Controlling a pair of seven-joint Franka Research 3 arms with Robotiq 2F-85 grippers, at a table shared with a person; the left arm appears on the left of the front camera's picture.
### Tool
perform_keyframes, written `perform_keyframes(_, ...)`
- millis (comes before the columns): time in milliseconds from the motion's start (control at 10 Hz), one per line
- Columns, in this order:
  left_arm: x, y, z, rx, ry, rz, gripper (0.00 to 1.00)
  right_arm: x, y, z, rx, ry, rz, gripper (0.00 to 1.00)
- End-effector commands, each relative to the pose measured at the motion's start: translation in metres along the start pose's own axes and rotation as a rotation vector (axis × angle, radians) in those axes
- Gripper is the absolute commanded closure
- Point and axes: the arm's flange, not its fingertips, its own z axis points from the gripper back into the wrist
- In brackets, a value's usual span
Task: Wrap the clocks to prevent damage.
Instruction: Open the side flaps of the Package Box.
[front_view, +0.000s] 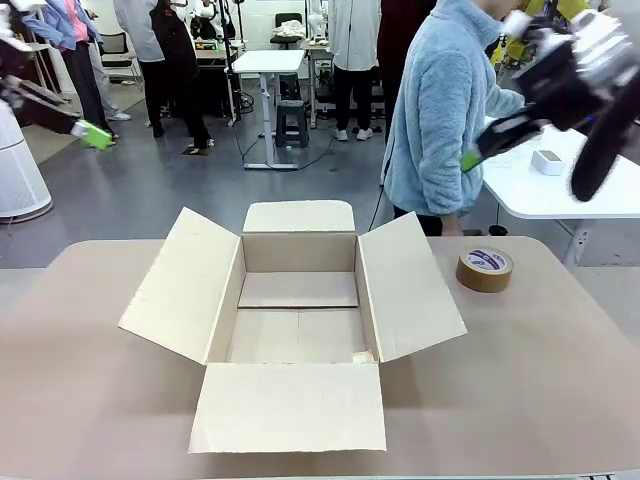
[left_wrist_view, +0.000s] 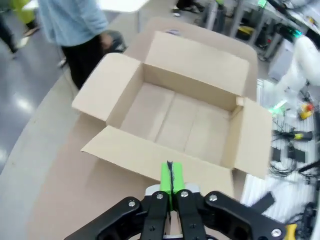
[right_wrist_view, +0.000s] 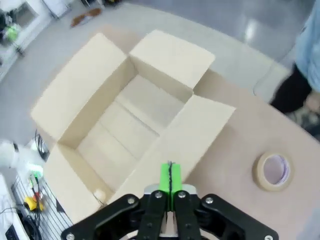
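The clocks are out of view. My left gripper (front_view: 97, 135) is raised high at the far left, its green pads pressed together and nothing between them; in the left wrist view the left gripper (left_wrist_view: 170, 176) hangs shut above the box's near flap. At the upper right my right gripper (front_view: 470, 159) is lifted too, blurred, also shut on nothing. The right wrist view looks down past the shut right gripper (right_wrist_view: 170, 176) at the box.
An open brown cardboard box (front_view: 297, 296) with all flaps spread sits mid-table, nothing inside it. A brown tape roll (front_view: 485, 269) lies to its right. A person in a light blue fleece (front_view: 440, 110) stands at the far side, turned toward a white table (front_view: 560, 190).
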Motion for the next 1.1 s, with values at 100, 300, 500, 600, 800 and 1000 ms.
perform_keyframes(100, 0.043, -0.057, -0.098, 0.289, 0.23, 0.308, 1.0, 0.054, 0.083, -0.075, -0.29, 0.179, -0.268, 1.0)
perform_keyframes(300, 0.045, -0.065, -0.148, 0.397, 0.325, 0.41, 1.0, 0.051, 0.091, -0.127, -0.441, 0.28, -0.358, 1.0)
perform_keyframes(500, 0.04, -0.067, -0.176, 0.425, 0.412, 0.483, 1.0, 0.04, 0.086, -0.154, -0.553, 0.38, -0.436, 1.0)
perform_keyframes(600, 0.035, -0.063, -0.185, 0.442, 0.446, 0.519, 1.0, 0.036, 0.08, -0.161, -0.56, 0.423, -0.48, 1.0)
perform_keyframes(800, 0.023, -0.054, -0.195, 0.413, 0.523, 0.581, 1.0, 0.026, 0.058, -0.183, -0.546, 0.522, -0.55, 1.0)
perform_keyframes(1000, 0.013, -0.047, -0.2, 0.403, 0.567, 0.616, 1.0, 0.017, 0.041, -0.199, -0.5, 0.587, -0.607, 1.0)
